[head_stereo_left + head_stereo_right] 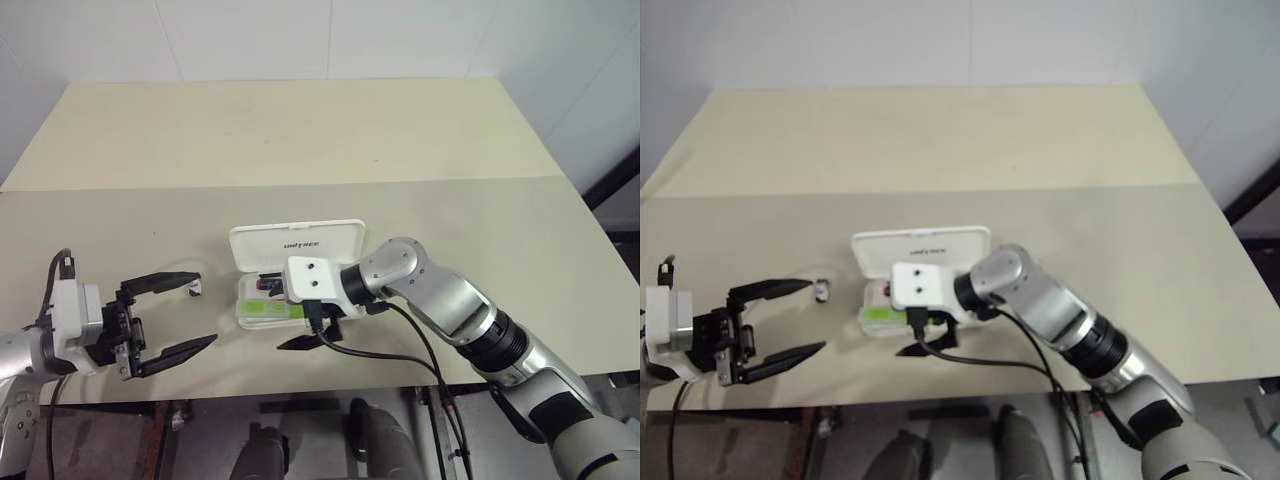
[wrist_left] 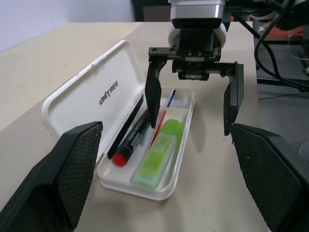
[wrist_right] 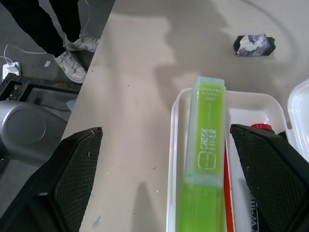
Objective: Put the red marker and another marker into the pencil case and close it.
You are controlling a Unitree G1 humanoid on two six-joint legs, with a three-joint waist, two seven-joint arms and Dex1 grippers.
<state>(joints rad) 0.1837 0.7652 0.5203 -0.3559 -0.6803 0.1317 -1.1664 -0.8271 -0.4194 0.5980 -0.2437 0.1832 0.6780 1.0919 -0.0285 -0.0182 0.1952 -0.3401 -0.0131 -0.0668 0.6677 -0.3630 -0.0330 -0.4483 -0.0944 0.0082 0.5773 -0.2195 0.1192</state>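
The white pencil case (image 1: 297, 243) lies open on the table, its lid standing back. In its tray the red marker (image 2: 131, 143) lies on the lid side. The other marker, a green highlighter (image 2: 158, 155), lies along the front wall. My right gripper (image 2: 190, 126) hangs open over the tray, touching neither marker. One finger dips between the two markers, the other is outside the case's front wall. In the right wrist view the highlighter (image 3: 205, 154) lies loose between its wide fingers. My left gripper (image 1: 203, 309) is open and empty, left of the case.
A small dark-and-white scrap (image 1: 195, 290) lies on the table by my left gripper's far fingertip. The table's front edge (image 1: 250, 385) runs just below both grippers. A person's shoes (image 3: 72, 63) stand on the floor off the table's front edge.
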